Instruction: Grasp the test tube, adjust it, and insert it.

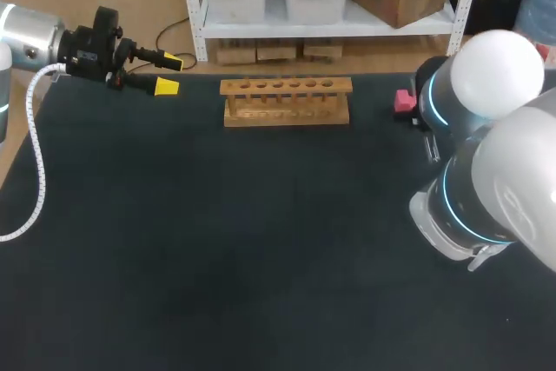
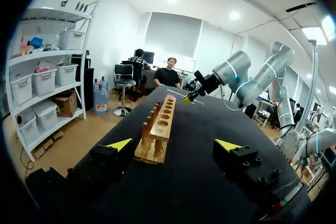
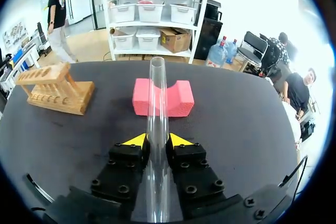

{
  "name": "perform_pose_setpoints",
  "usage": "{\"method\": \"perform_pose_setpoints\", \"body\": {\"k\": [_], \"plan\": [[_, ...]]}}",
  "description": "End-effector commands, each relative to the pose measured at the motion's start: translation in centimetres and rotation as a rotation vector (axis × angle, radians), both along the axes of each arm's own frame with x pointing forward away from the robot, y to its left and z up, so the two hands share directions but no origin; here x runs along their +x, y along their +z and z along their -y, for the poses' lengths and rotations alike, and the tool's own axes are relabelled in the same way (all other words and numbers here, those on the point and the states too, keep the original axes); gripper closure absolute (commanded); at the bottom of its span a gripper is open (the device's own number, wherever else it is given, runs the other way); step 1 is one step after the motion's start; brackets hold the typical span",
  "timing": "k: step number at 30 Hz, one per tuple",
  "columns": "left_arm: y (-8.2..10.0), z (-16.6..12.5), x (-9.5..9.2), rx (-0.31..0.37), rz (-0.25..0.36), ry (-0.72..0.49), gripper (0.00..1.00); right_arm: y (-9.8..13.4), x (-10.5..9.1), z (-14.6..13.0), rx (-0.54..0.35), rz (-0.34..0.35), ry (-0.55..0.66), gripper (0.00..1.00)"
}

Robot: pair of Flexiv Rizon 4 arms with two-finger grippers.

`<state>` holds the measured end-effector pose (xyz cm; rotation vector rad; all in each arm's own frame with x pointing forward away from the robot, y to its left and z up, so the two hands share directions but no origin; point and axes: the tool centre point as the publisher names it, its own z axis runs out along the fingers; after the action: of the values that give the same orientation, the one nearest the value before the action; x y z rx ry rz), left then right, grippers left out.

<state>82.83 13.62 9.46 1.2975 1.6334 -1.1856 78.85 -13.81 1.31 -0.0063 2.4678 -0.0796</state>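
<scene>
A clear glass test tube (image 3: 156, 129) lies along my right gripper (image 3: 157, 139), whose yellow-tipped fingers are shut on it from both sides; its open end points ahead toward a pink foam block (image 3: 163, 97). The wooden tube rack (image 1: 287, 100) stands at the table's far middle, its holes empty, and also shows as the rack (image 3: 54, 88) off to the side of the right gripper. My left gripper (image 1: 167, 74) hovers open at the far left, level with the rack (image 2: 159, 130) ahead of it. In the head view my right arm (image 1: 486, 162) hides most of its gripper and of the tube.
The pink foam block (image 1: 404, 102) sits at the far right of the black table (image 1: 261, 258), just beside my right arm. The table's far edge runs close behind the rack.
</scene>
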Motion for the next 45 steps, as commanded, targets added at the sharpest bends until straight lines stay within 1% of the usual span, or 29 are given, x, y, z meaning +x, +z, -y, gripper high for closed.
{"method": "perform_pose_setpoints", "body": {"k": [1,11,15,18,23,30,34,39,45], "plan": [[-0.1,0.0,0.0,0.0,0.001,-0.001,0.0,2.8,-1.5,-1.5,-0.01,-0.016,-0.023,1.0],[-0.1,0.0,0.0,0.0,0.001,-0.001,0.0,6.6,-3.0,-5.5,-0.001,-0.009,-0.026,1.0],[-0.1,0.0,0.0,0.0,0.001,-0.001,0.0,7.4,-3.3,-6.8,0.002,0.009,-0.034,1.0],[-0.1,0.0,0.0,0.0,0.001,-0.001,0.0,7.7,-3.0,-8.0,0.011,0.033,-0.029,1.0],[-0.1,0.0,0.0,0.0,0.001,-0.001,0.0,7.8,-2.1,-10.4,0.028,0.058,0.02,1.0],[-0.1,0.0,0.0,0.0,0.001,-0.001,0.0,6.9,-0.9,-13.2,0.076,0.072,0.08,1.0],[-0.1,0.0,0.0,0.0,0.001,-0.001,0.0,6.9,-0.5,-14.3,0.128,0.092,0.081,1.0],[-0.1,0.0,0.0,0.0,0.001,-0.001,0.0,6.9,-0.2,-15.6,0.151,0.094,0.076,1.0],[-0.1,0.0,0.0,0.0,0.001,-0.001,0.0,6.3,-0.5,-16.2,0.17,0.08,0.068,1.0]]}}
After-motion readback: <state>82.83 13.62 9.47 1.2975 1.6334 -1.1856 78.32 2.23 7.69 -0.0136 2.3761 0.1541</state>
